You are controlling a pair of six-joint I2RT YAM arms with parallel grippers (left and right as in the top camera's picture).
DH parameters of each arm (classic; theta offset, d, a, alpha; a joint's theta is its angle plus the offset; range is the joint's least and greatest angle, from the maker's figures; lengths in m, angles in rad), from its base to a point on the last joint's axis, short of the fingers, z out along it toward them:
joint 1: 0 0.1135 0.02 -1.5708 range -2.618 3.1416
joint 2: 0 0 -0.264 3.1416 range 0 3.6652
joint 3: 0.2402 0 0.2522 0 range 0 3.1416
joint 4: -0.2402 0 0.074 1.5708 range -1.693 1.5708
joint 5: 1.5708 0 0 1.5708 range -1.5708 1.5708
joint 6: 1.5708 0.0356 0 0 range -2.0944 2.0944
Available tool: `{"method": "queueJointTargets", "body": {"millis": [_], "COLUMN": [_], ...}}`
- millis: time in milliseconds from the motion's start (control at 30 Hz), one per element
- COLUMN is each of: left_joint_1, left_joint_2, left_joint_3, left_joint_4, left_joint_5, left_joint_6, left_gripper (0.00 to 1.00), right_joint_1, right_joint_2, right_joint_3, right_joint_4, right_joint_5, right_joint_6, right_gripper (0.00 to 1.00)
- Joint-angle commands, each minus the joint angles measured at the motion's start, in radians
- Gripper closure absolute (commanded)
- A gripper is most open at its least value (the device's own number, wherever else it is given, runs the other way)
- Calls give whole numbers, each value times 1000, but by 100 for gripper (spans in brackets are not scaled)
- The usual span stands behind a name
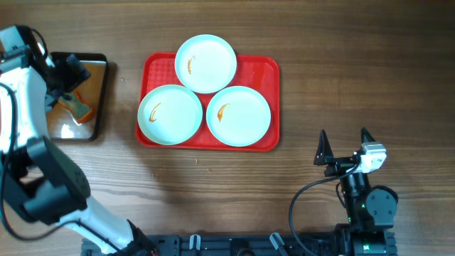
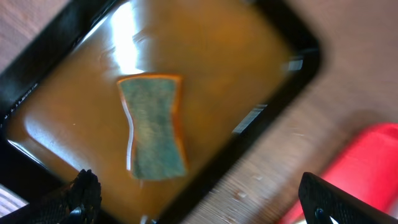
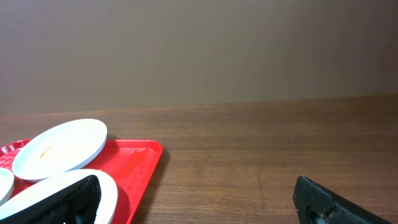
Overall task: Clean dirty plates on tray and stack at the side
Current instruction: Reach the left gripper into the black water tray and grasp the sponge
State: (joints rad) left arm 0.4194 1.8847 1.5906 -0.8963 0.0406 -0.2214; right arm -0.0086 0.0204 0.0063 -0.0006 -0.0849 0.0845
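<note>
Three smeared plates [image 1: 205, 64] were seen on the red tray [image 1: 273, 71]. The left gripper [image 2: 202, 208] was held wide open and empty over a sponge [image 2: 152, 124] in the black pan [image 2: 303, 59]; the right gripper [image 1: 344, 141] was spread, empty.

Here's the tray [image 1: 270, 67]: red plastic, smooth, with a soft sheen along its raised rim. On the tray, the plates [image 1: 205, 64] are white, smooth and glossy; ceramic or plastic, I can't tell. Each carries a dull orange-brown smear [image 1: 154, 111]. Around the tray, the table [image 1: 355, 71] is brown wood grain, fairly matt, with fine streaks. Off the tray's left side, below my left fingers [image 2: 84, 193], which are matt black, the pan [image 2: 273, 112] has a shiny black rim. Its brownish water [image 2: 205, 62] gleams with white glare. In it lies the sponge [image 2: 152, 127], with a coarse green scouring face and an orange foam edge. My right fingers [image 3: 329, 202] are the same matt black and look like plastic.
</note>
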Motion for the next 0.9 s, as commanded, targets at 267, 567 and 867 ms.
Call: {"method": "queueJointTargets", "body": {"millis": [267, 567, 867], "left_joint_1": [29, 29, 29], "left_joint_2": [299, 309, 309], "left_joint_3": [12, 13, 12], "left_joint_4": [3, 7, 141], "left_joint_5": [-102, -129, -229], "left_joint_6": [-82, -74, -74], "left_gripper": [34, 93, 0], "right_joint_1": [-5, -5, -5], "right_joint_2": [-6, -6, -6], "right_joint_3": [-1, -1, -1], "right_joint_4": [3, 3, 3], "right_joint_5": [8, 8, 8], "right_joint_6": [-5, -5, -6], "right_gripper": [0, 0, 0]}}
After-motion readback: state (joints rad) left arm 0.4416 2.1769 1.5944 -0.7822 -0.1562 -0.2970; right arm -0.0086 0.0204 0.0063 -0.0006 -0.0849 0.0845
